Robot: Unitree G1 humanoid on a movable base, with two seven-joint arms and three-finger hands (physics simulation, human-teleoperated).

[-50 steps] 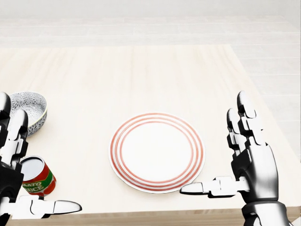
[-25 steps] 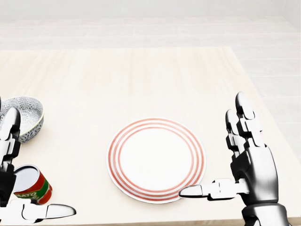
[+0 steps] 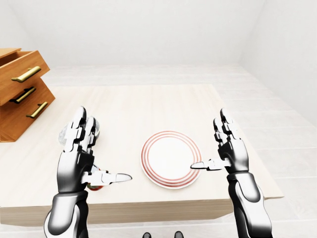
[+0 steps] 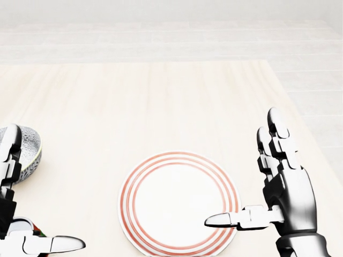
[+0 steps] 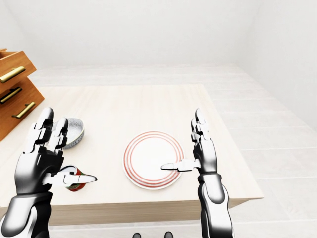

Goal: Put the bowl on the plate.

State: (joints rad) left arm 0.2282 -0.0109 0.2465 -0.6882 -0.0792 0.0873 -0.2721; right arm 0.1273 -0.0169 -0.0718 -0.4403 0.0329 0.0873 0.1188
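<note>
**Q:** Two hands logged in the left-eye view?
**A:** Confirmed. The left hand (image 3: 77,158) and right hand (image 3: 232,154) are held upright over the table's (image 3: 129,106) lower edge. Fingers are spread and nothing is gripped. The plate (image 3: 171,159) is seen between them, near that edge.
**Q:** Head view?
**A:** The bowl (image 4: 31,152) is noted left of the plate, well apart from it, partly covered by left fingers.
**Q:** Right-eye view?
**A:** The bowl is shown upright, and a red can (image 5: 75,187) is largely hidden under the left thumb.
</note>
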